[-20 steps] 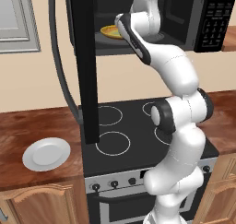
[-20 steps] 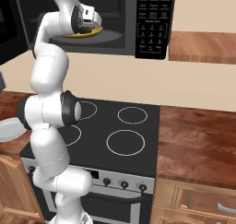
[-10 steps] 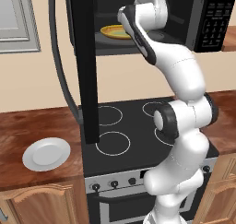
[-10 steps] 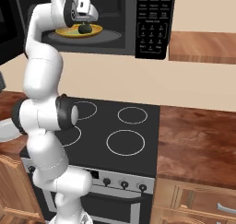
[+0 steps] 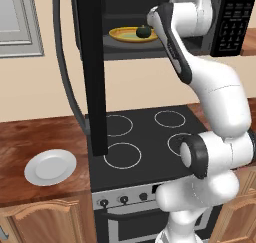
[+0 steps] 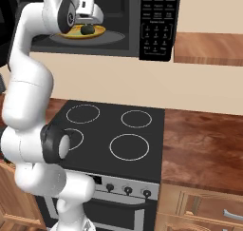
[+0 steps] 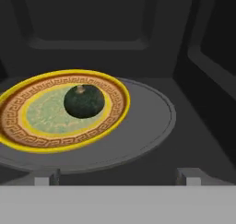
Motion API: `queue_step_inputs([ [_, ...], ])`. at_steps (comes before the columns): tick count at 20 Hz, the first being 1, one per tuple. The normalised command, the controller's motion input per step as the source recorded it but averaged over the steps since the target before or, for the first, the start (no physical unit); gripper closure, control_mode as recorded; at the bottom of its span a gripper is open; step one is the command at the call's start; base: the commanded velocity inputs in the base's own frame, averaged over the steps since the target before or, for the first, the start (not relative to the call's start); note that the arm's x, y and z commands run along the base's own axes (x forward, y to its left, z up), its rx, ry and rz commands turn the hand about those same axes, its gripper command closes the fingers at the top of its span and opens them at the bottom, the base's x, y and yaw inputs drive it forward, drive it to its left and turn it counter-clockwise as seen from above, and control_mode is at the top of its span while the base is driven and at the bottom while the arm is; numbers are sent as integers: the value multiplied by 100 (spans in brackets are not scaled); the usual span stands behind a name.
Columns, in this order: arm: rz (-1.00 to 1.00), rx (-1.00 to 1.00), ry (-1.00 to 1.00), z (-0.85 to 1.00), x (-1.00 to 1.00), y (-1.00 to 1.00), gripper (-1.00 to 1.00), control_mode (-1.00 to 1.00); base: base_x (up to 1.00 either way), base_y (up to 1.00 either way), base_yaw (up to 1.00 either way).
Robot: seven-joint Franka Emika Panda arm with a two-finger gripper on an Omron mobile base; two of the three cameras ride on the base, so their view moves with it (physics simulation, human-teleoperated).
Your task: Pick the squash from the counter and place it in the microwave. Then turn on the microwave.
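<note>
The small round dark green squash (image 7: 84,101) sits on a yellow-rimmed patterned plate (image 7: 27,131), which rests on the grey round turntable (image 7: 147,126) inside the big black box-shaped microwave (image 6: 159,25), its door (image 5: 95,72) swung wide. In the hand view the squash lies toward ten o'clock, apart from the jaws. The white arm's two-finger gripper (image 7: 117,184) stands at the oven's mouth, jaws spread wide and holding nothing. On the reddish-brown wood worktop (image 5: 30,137), at eight o'clock from the black stovetop (image 5: 145,142), lies a white plate (image 5: 50,167).
</note>
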Motion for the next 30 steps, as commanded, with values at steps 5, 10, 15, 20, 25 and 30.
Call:
queue_step_inputs([
  [5, 0, 0, -8, -16, -100, -3, -100, -100, 0, 0, 0],
  [10, 0, 0, -5, -22, -100, 0, -100, -100, 0, 0, 0],
  [15, 0, 0, 0, -33, -100, 0, 100, -100, 0, 0, 0],
  [20, 0, 0, -2, -42, -91, -3, 100, -100, 0, 0, 0],
  [25, 0, 0, -5, -58, -54, 1, 100, -100, 0, 0, 0],
  [30, 0, 0, -10, -55, -23, 7, 100, -100, 0, 0, 0],
])
